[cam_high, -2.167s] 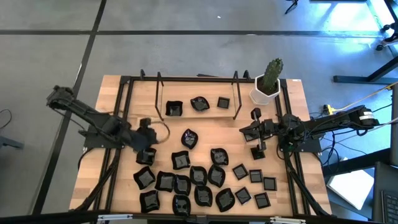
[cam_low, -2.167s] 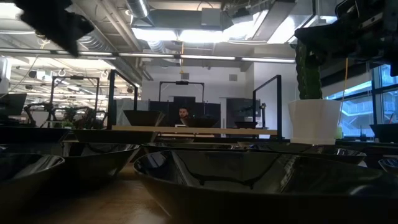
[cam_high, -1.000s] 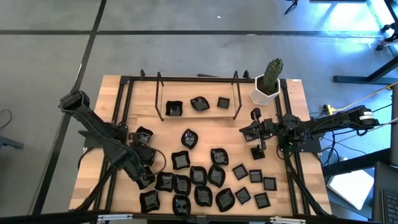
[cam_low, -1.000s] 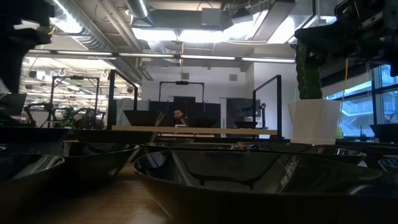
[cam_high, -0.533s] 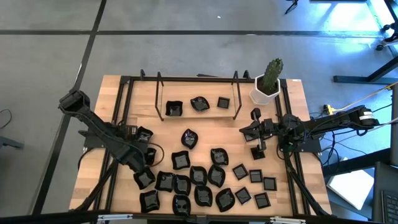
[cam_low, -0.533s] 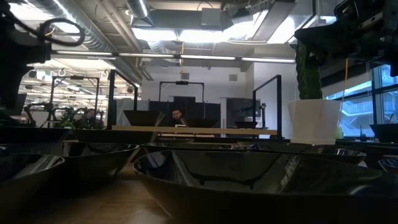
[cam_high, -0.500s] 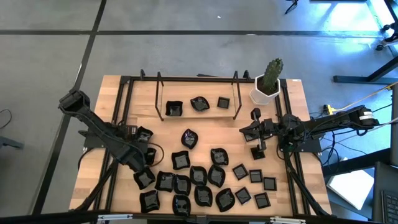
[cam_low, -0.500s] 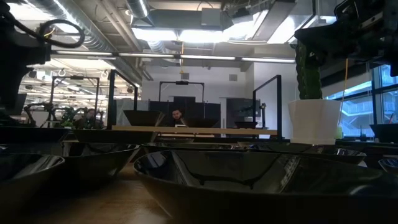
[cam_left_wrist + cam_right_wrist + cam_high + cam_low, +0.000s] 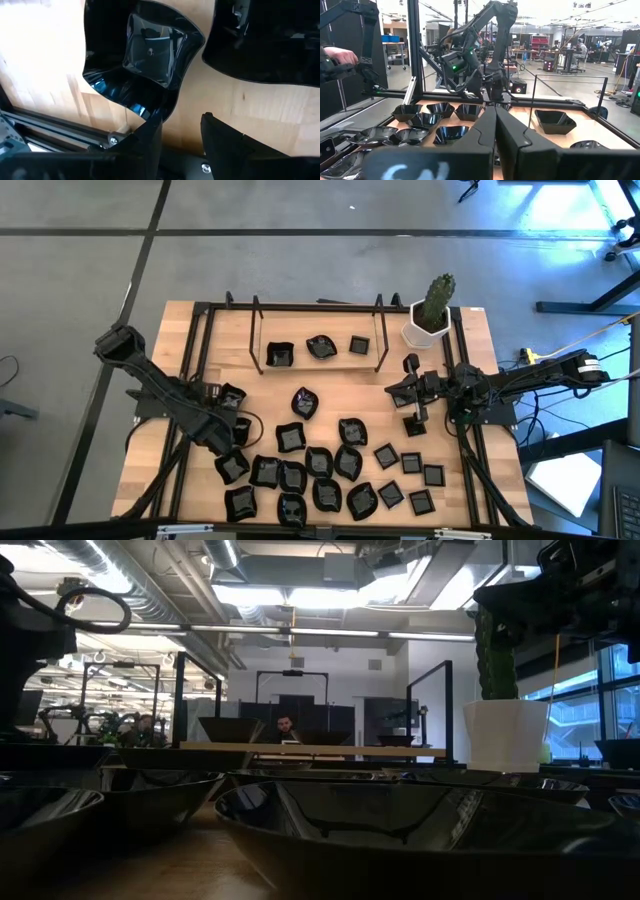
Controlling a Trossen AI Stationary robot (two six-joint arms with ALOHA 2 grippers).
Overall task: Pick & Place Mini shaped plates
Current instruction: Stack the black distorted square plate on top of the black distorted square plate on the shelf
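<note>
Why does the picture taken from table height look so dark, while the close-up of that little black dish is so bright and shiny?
Low view: it faces bright ceiling lights, so the near dishes show as dark, blurred silhouettes. Left wrist view: the wavy black dish is sharp, with glossy reflections, on pale, washed-out wood.

We see a grey concrete floor [image 9: 320, 260] crossed by dark seams around the wooden table [image 9: 330, 320]. Beyond it, bright ceiling lights [image 9: 300, 595] hang among exposed ducts, with desks and a seated person [image 9: 286, 727].
</note>
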